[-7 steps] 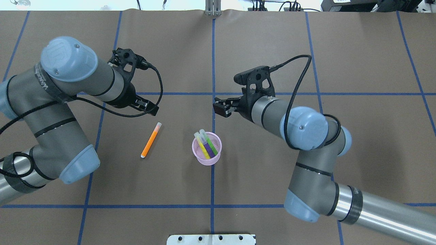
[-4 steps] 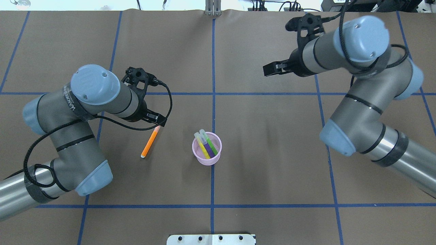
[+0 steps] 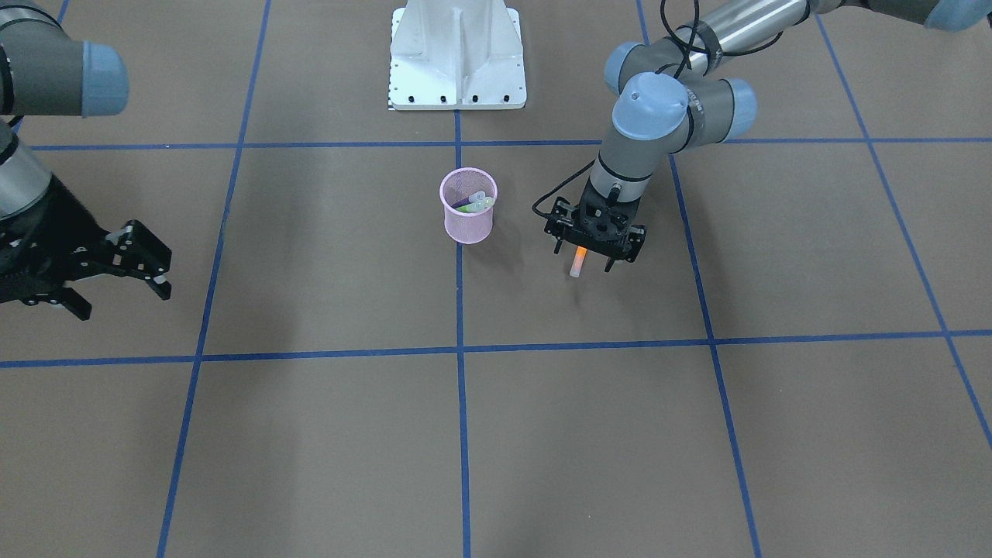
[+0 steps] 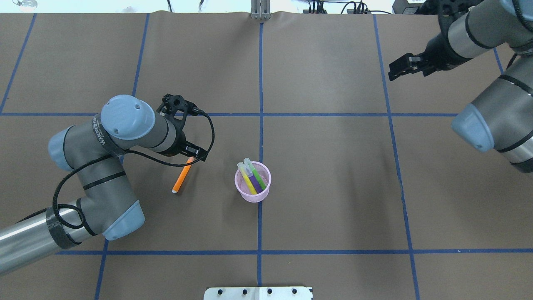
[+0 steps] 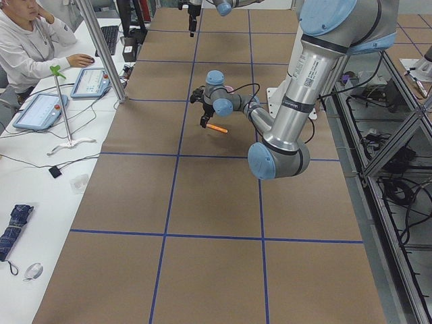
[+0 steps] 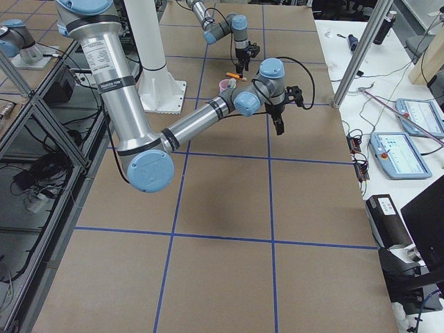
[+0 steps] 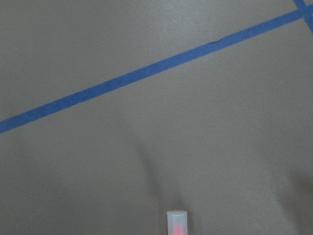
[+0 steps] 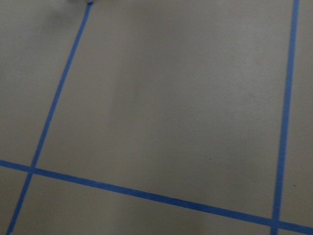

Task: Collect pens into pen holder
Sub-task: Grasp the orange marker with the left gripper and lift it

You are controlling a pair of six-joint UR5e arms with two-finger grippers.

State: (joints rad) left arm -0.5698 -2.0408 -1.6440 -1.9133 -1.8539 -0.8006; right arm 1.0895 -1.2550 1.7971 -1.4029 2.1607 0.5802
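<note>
The orange pen [image 4: 181,178] lies flat on the table left of the pink mesh pen holder [image 4: 252,183]. The holder stands upright and holds the yellow pen [image 4: 249,183], the purple pen [image 4: 257,186] and the green pen [image 4: 258,179]. My left gripper [image 4: 196,153] is open, low over the orange pen's capped end, its fingers either side of the pen [image 3: 576,262] in the front view. The left wrist view shows only the pale cap [image 7: 176,223] at the bottom edge. My right gripper [image 4: 400,69] is open and empty, far off at the front right.
The table is covered with brown paper marked by blue tape lines [image 4: 260,83]. The robot's white base plate [image 3: 457,54] stands behind the holder in the front view. An operator sits at a side desk [image 5: 30,47].
My left gripper has moved down and right onto the orange pen's capped end. My right arm has swung away from above the holder to the front right corner.
</note>
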